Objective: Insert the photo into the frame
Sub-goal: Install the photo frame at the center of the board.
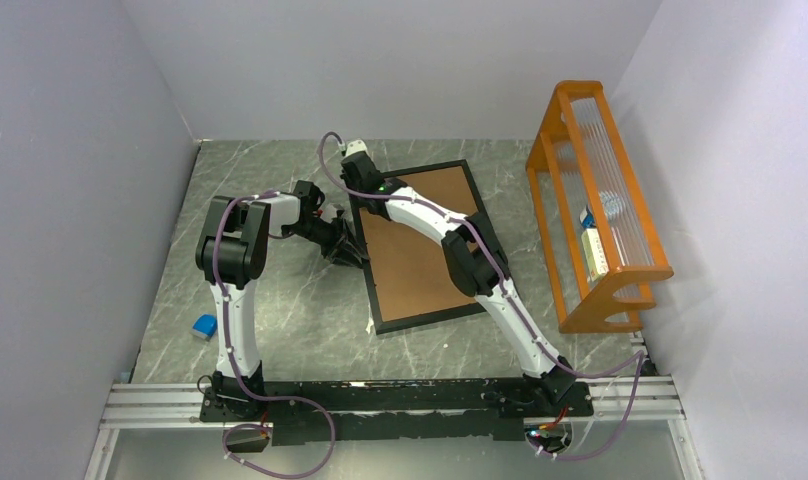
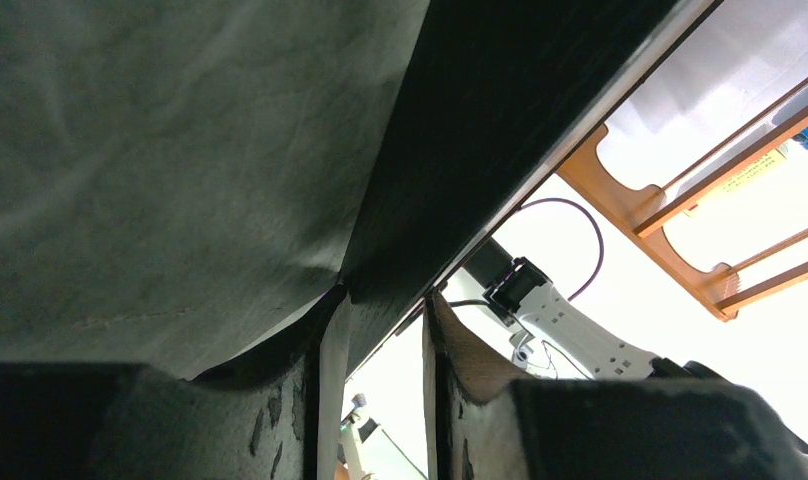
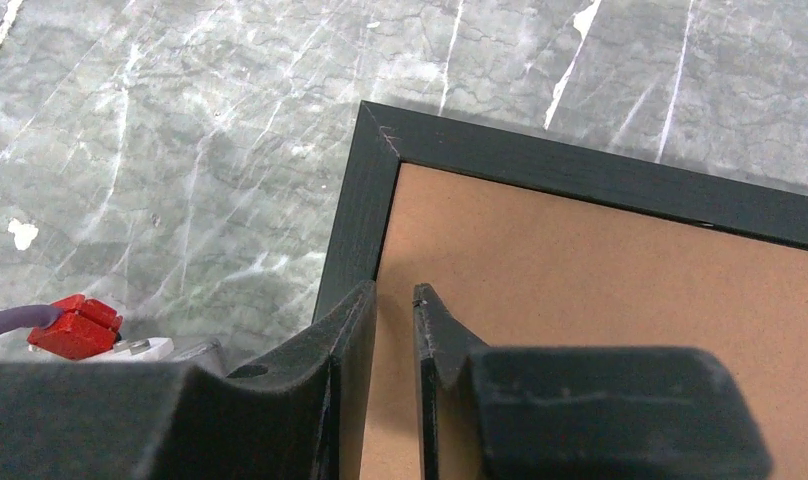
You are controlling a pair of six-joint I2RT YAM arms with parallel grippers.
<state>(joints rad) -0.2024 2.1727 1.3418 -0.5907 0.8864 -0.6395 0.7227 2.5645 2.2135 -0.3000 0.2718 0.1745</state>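
The black frame (image 1: 376,300) lies on the table with the brown backing board (image 1: 415,255) filling it. No sunflower photo shows in any view. My left gripper (image 1: 348,250) is at the frame's left side. In the left wrist view its fingertips (image 2: 332,330) straddle the frame's black edge (image 2: 460,150), which fills the gap between them. My right gripper (image 1: 358,187) is at the frame's far left corner. In the right wrist view (image 3: 395,300) its jaws stand nearly shut over the backing board (image 3: 600,280), beside the frame's corner (image 3: 372,180), holding nothing.
An orange wooden rack (image 1: 595,215) stands at the right with small items inside. A small blue object (image 1: 205,325) lies near the left arm. A white sliver (image 1: 368,325) shows at the frame's near left corner. Grey walls enclose the table.
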